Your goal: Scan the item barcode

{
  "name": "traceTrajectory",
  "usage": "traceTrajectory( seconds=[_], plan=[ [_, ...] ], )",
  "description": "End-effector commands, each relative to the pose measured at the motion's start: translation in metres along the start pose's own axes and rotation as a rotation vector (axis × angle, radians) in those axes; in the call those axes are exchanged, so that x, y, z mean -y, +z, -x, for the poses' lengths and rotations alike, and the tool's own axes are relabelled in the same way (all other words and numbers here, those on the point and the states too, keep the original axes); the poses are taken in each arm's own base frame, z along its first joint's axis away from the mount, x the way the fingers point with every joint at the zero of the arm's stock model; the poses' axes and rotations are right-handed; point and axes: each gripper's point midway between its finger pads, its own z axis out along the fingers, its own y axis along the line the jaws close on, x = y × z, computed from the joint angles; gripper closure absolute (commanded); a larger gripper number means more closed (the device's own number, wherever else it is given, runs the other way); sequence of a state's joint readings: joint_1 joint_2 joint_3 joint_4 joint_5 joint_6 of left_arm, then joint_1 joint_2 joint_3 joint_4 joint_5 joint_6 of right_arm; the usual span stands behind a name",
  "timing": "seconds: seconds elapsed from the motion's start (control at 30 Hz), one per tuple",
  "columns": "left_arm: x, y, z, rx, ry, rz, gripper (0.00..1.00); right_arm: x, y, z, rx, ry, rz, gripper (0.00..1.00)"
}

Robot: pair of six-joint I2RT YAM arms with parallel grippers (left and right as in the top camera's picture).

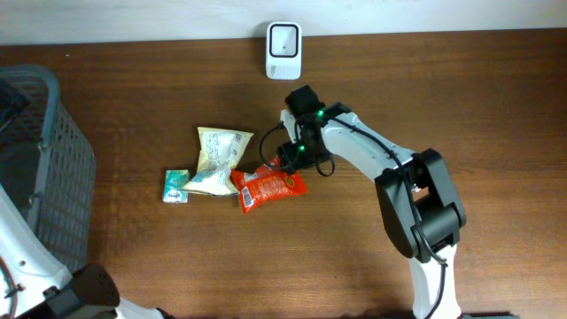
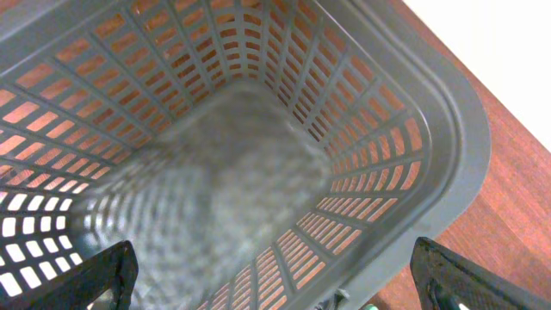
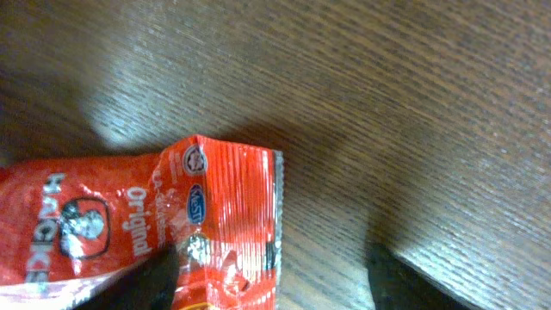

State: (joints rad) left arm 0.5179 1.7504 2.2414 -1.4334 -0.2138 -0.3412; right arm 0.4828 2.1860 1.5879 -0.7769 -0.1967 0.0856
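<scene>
Right wrist, red packet [image 3: 129,232] cropped, tool [image 3: 280,284] blurred

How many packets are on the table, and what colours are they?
Red packet: 1
Cream packet: 1
Small teal packet: 1
Total: 3
</scene>
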Motion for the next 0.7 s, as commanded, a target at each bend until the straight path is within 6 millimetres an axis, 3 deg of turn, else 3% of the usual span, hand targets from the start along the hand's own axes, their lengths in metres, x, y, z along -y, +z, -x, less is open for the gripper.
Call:
traceTrajectory(
  seconds=[0.0, 0.07, 0.1, 0.17, 0.23, 0.27, 0.33, 0.5, 0.67],
  plan=[
    [-0.001, -0.004, 0.003, 0.011, -0.014, -0.003, 0.01, 0.024, 0.045, -0.042, -0.153, 0.056, -0.071, 0.78],
    [-0.001, -0.004, 0.003, 0.011, -0.014, -0.003, 0.01, 0.024, 0.04, -0.04, -0.151, 0.041, -0.069, 0.78],
    [-0.001, -0.004, 0.003, 0.011, -0.014, -0.003, 0.01, 0.023, 0.029, -0.033, -0.141, 0.035, -0.068, 0.76],
    [-0.001, -0.004, 0.003, 0.011, -0.014, -0.003, 0.01, 0.013, -0.015, -0.009, -0.1, -0.008, -0.046, 0.73],
    [-0.001, -0.004, 0.003, 0.011, -0.014, -0.003, 0.01, -0.017, -0.052, 0.007, -0.069, -0.076, 0.053, 0.73],
    [-0.001, -0.004, 0.003, 0.011, -0.014, -0.003, 0.01, -0.045, -0.064, 0.009, -0.069, -0.085, 0.167, 0.77],
    [-0.001, -0.004, 0.003, 0.011, -0.014, -0.003, 0.01, -0.065, -0.062, 0.005, -0.096, -0.005, 0.249, 0.95],
    [-0.001, -0.004, 0.003, 0.011, -0.014, -0.003, 0.01, -0.078, -0.023, -0.01, -0.171, 0.132, 0.237, 0.96],
    [-0.001, -0.004, 0.003, 0.011, -0.014, -0.003, 0.01, -0.073, -0.01, -0.018, -0.193, 0.234, 0.207, 0.96]
  ],
)
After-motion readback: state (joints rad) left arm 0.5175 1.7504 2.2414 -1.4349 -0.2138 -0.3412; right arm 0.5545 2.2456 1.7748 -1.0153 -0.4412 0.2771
